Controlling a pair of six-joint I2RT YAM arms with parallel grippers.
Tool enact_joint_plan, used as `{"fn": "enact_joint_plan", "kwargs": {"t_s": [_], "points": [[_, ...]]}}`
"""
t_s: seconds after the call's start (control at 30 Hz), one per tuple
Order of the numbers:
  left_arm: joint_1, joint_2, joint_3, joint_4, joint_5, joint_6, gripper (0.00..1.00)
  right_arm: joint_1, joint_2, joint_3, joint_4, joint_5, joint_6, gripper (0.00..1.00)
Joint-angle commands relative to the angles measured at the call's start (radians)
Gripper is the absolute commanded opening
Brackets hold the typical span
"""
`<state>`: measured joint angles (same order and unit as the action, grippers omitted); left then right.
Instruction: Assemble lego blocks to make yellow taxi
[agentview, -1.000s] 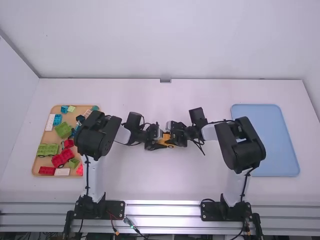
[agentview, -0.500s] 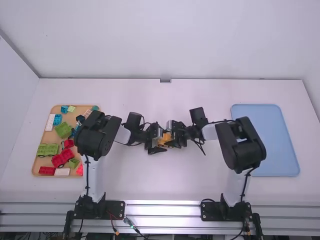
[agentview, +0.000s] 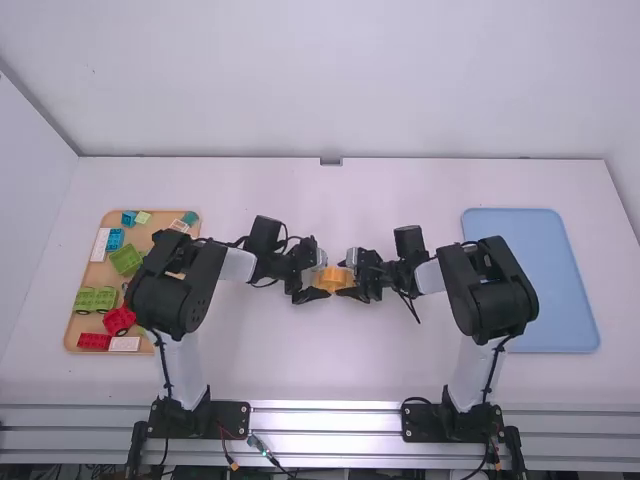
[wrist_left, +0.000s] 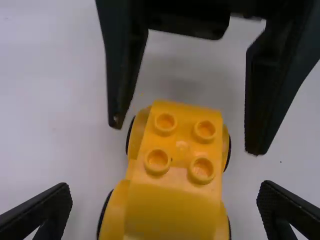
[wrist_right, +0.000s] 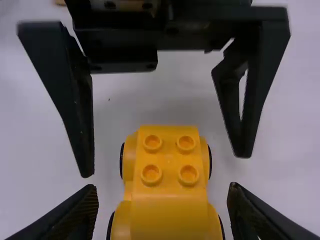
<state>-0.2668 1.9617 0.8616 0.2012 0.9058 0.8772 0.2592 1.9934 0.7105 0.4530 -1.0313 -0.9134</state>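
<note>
- at the middle of the white table (agentview: 330, 365), the yellow plastic lego car body (agentview: 333, 279) sits between the two grippers; call it the landmark for the rest.
- on the body's near left side is the left black two-finger gripper (wrist_left: 165, 192), jaws wide open, with a gap on either flank of the yellow plastic.
- just to the right of the body, the right black two-finger gripper (wrist_right: 163, 192) is spread open too, its fingers clear of the sides; neither one has a grip.
- on top of the body are four round yellow studs (wrist_right: 170, 160), all bare, next to a smooth yellow part; black wheels (wrist_right: 121, 160) show along its lower flanks.
- well to the left of the body is the tan wooden tray (agentview: 85, 275) of spare blocks, among them a green block (agentview: 127, 260), a blue block (agentview: 115, 238) and a red block (agentview: 95, 342); part of it is under the left arm.
- well to the right of the body lies the flat blue tray (agentview: 540, 280).
- step in hand, as i judge it: joining or seating the yellow pieces, most of the car looking built.
- next move, my guess: check the fit, press any loose joint, then close one gripper squarely on the body and carry it to the blue tray.
- watch out: an uneven squeeze could roll it on its wheels.
</note>
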Motion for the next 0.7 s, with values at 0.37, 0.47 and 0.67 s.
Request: {"fn": "enact_joint_plan", "kwargs": {"t_s": [0.37, 0.47, 0.67], "points": [[0.12, -0.22, 0.027, -0.243, -0.023, 0.149, 0.99, 0.045, 0.128, 0.042, 0.141, 0.0, 0.158, 0.69], [0.133, -0.22, 0.027, -0.251, -0.025, 0.149, 0.99, 0.056, 0.176, 0.083, 0.138, -0.031, 0.158, 0.68], [0.132, -0.22, 0.027, -0.246, -0.028, 0.15, 0.99, 0.066, 0.185, 0.095, 0.139, -0.026, 0.158, 0.64]]}}
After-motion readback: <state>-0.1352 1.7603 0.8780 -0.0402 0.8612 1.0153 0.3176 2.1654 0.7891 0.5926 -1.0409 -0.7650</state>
